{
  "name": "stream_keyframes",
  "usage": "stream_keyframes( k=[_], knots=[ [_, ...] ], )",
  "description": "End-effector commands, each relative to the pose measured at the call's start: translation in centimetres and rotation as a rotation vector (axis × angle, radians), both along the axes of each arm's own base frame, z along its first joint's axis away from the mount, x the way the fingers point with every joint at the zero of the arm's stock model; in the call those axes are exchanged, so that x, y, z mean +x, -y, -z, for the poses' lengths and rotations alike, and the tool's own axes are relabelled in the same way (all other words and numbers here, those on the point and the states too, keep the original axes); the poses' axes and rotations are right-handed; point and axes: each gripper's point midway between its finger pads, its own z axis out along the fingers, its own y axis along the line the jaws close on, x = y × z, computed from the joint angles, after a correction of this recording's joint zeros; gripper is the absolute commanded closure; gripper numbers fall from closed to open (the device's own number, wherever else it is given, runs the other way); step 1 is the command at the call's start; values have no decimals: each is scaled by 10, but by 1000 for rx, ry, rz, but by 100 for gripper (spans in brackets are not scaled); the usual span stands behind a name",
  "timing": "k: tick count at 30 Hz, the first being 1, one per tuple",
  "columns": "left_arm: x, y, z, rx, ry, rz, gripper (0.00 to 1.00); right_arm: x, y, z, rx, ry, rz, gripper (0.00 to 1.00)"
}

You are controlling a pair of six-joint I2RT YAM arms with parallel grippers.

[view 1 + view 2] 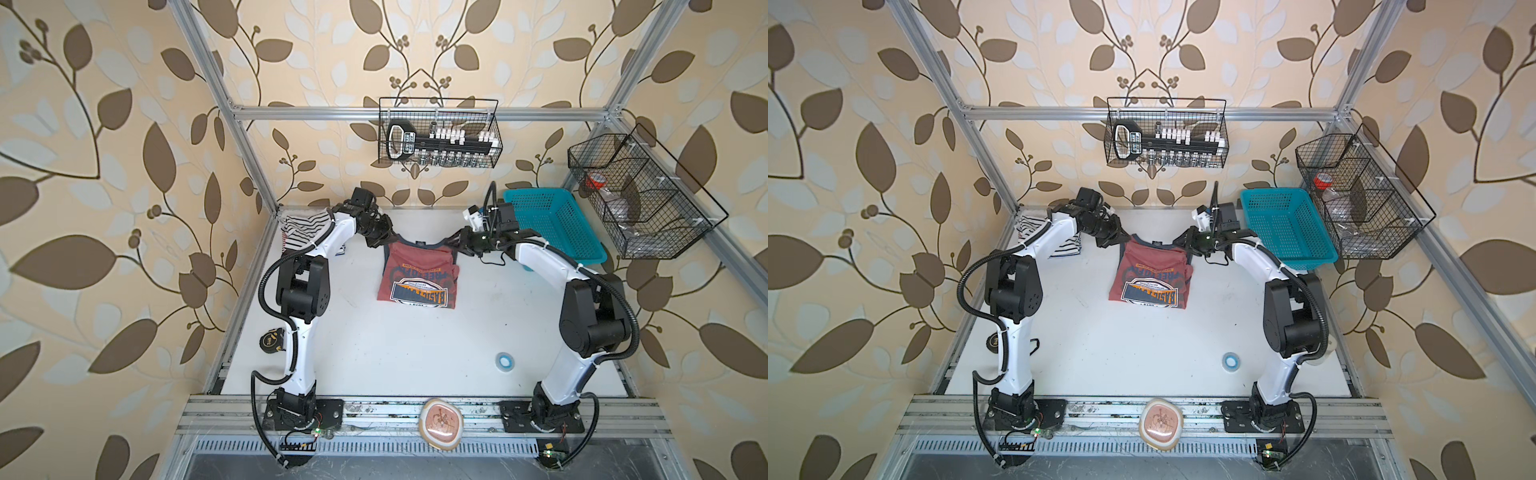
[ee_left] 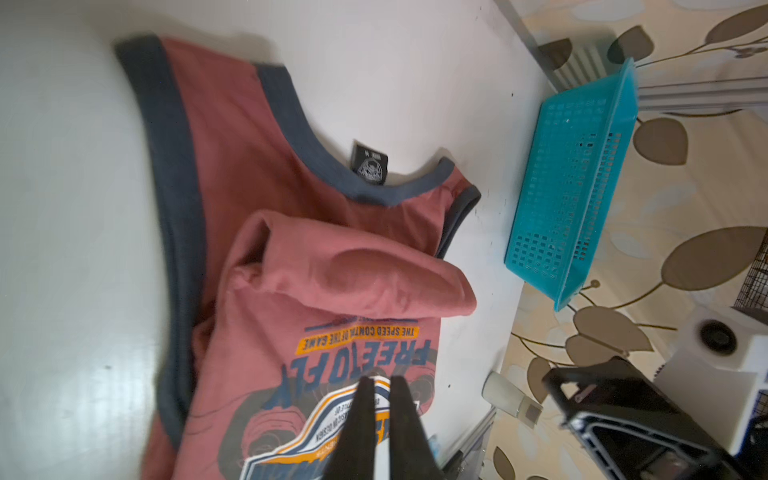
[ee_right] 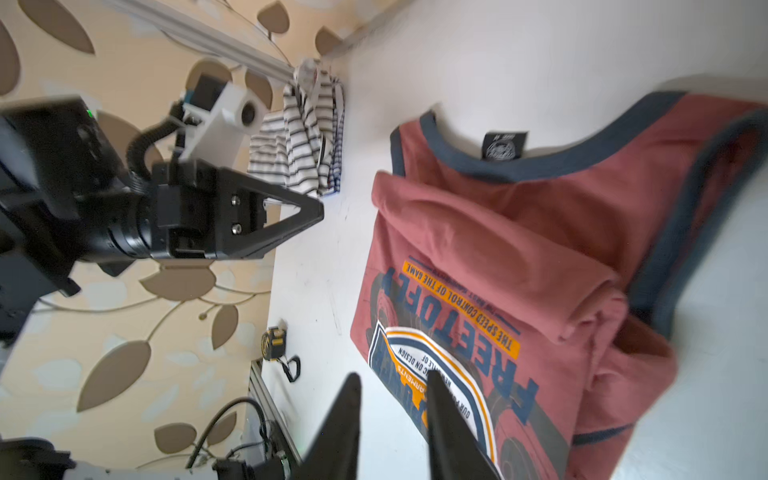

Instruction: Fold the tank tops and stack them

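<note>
on the dusty red tank top (image 2: 332, 270) — "free to fly", "the speed control of the game"

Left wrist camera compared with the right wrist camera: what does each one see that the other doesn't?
Only the left wrist view shows the blue basket at the table's edge. Only the right wrist view shows the striped tops bunched in a corner and a tape measure near the table's edge. Both show the red tank top lying on the white table, with a loose fold of cloth across its middle above the print.
</note>
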Motion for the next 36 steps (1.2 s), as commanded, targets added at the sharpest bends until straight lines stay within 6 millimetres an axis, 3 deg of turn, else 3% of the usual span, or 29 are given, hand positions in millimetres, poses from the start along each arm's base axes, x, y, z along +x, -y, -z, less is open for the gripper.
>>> stream_keyframes(
  k=[1, 7, 17, 24, 26, 29, 34, 36],
  knots=[
    [-9, 22, 8, -46, -26, 55, 100, -13, -23, 43, 11, -101, -68, 98],
    [10, 30, 34, -51, -45, 85, 100, 3, -28, 84, 34, -185, -67, 100],
    [56, 35, 55, -116, -16, 81, 100, 54, 7, 104, 72, -191, 46, 100],
    [88, 27, 63, -164, 36, 27, 100, 70, 12, 135, 94, -243, 79, 100],
    [98, 22, 57, -179, 61, 11, 100, 74, 15, 140, 101, -256, 96, 100],
    [108, 13, 28, -198, 122, 1, 100, 78, 20, 138, 117, -254, 119, 100],
    [97, -12, -41, -113, 253, 11, 100, 76, 22, 97, 123, -174, 115, 97],
    [79, -26, -58, -12, 276, 20, 92, 71, 24, 75, 117, -130, 111, 91]
  ],
)
